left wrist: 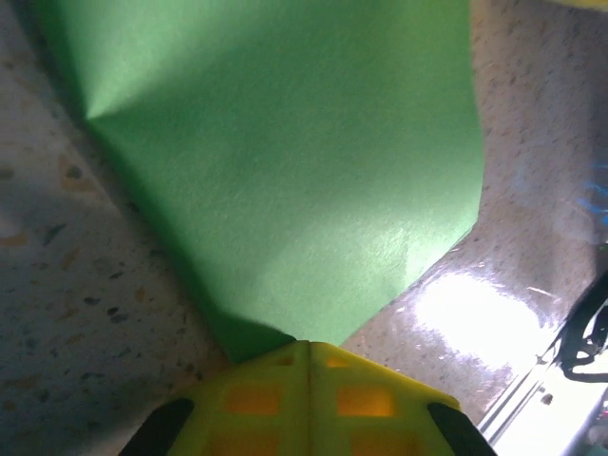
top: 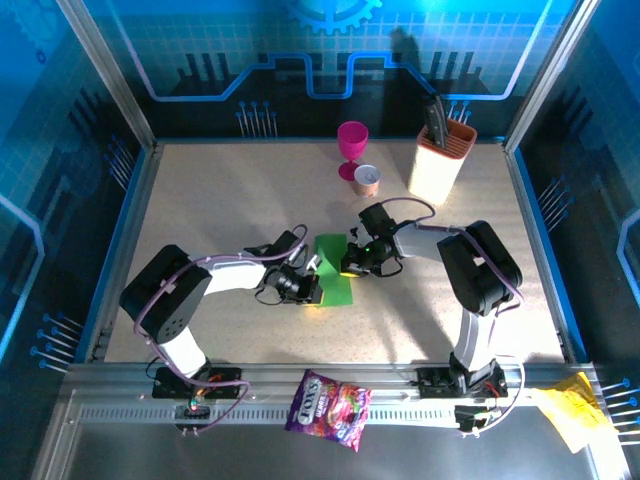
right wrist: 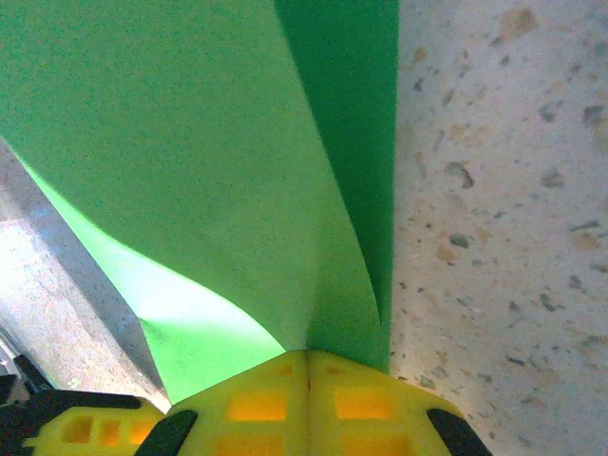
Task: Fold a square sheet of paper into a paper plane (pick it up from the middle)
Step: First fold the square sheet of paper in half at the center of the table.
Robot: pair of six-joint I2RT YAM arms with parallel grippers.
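The square sheet of paper [top: 333, 268] is bright green and sits near the middle of the table, held between both arms. My left gripper [top: 312, 290] is shut on its near left corner. In the left wrist view the sheet [left wrist: 285, 171] narrows into the closed yellow jaws of that gripper [left wrist: 309, 344]. My right gripper [top: 350, 262] is shut on the sheet's right edge. In the right wrist view the sheet [right wrist: 190, 161] bows upward, with a fold running into that gripper [right wrist: 307, 353]. The paper plane is out of view.
A magenta goblet [top: 351, 145], a small copper cup [top: 367, 180] and a cream holder with black tools [top: 441, 158] stand at the back. A purple snack bag [top: 329, 397] and crumpled yellow paper [top: 574, 412] lie on the front rail. Blue walls ring the table.
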